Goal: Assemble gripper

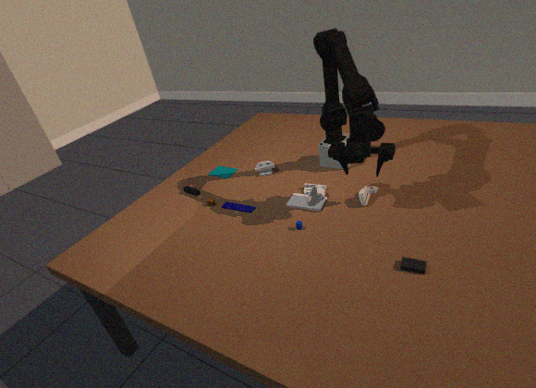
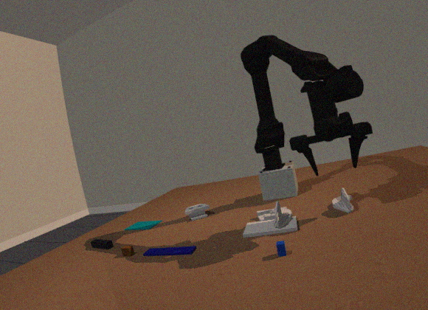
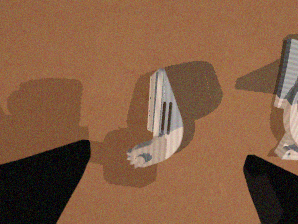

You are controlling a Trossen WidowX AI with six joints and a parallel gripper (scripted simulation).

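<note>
The white gripper base [image 1: 298, 201] [image 2: 258, 229] [image 3: 289, 70] lies flat on the table. One white jaw [image 1: 316, 195] [image 2: 277, 217] stands on it; whether it is seated on a pin cannot be made out. The other white jaw [image 1: 364, 196] [image 2: 344, 204] [image 3: 172, 137] lies loose on the table to the right of the base in the top and exterior views. My gripper [image 1: 362, 175] [image 2: 336, 171] [image 3: 168, 156] is wide open and empty, above this loose jaw. In the wrist view the jaw shows between the fingertips. The white housing plate [image 1: 265, 165] [image 2: 197, 211], with two holes, stands apart at the back left.
A teal plate [image 1: 224, 172] [image 2: 144, 225], a black block [image 1: 191, 190] [image 2: 102, 243], an orange-brown block [image 1: 211, 202] [image 2: 128, 250] and a dark blue bar [image 1: 238, 208] [image 2: 170, 251] lie left. A small blue cylinder [image 1: 299, 225] [image 2: 281, 249] stands before the base. A black box [image 1: 413, 265] lies front right.
</note>
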